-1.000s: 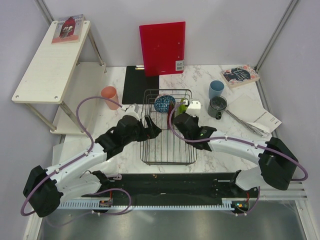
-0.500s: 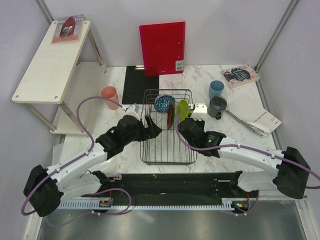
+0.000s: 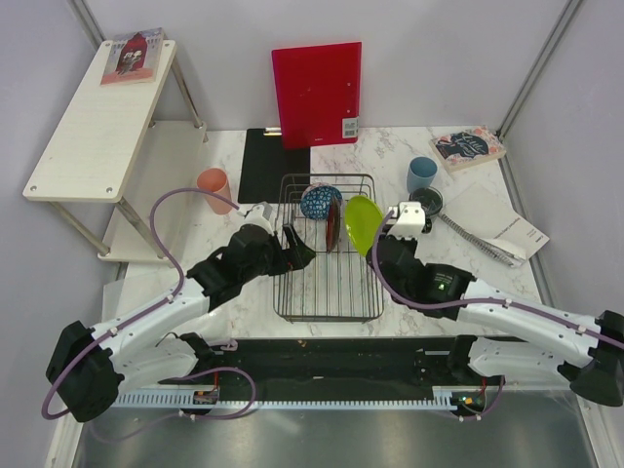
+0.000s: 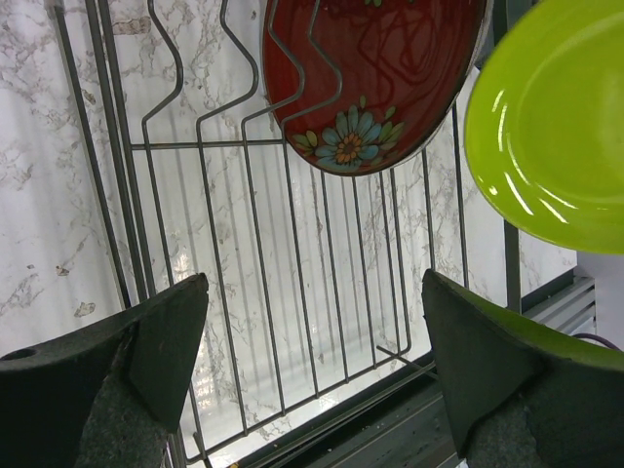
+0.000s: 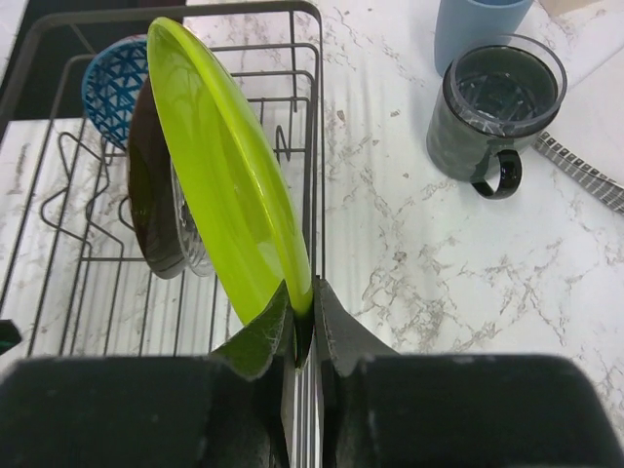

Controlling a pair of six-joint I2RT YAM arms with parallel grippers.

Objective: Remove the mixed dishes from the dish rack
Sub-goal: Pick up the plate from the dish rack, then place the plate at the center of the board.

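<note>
One smooth, stiff lime-green round dish [image 5: 219,166], likely light but slippery, stands tilted just ahead of the right claw [image 5: 302,314], which pinches its near rim, while the left claw [image 4: 312,341] is wide open.

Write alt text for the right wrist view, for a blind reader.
The right hand pinches the rim of a tilted lime-green dish at the right edge of the dish rack. Behind it are a dark red plate and blue patterned bowl; a dark grey mug and light blue cup stand on the marble.
</note>
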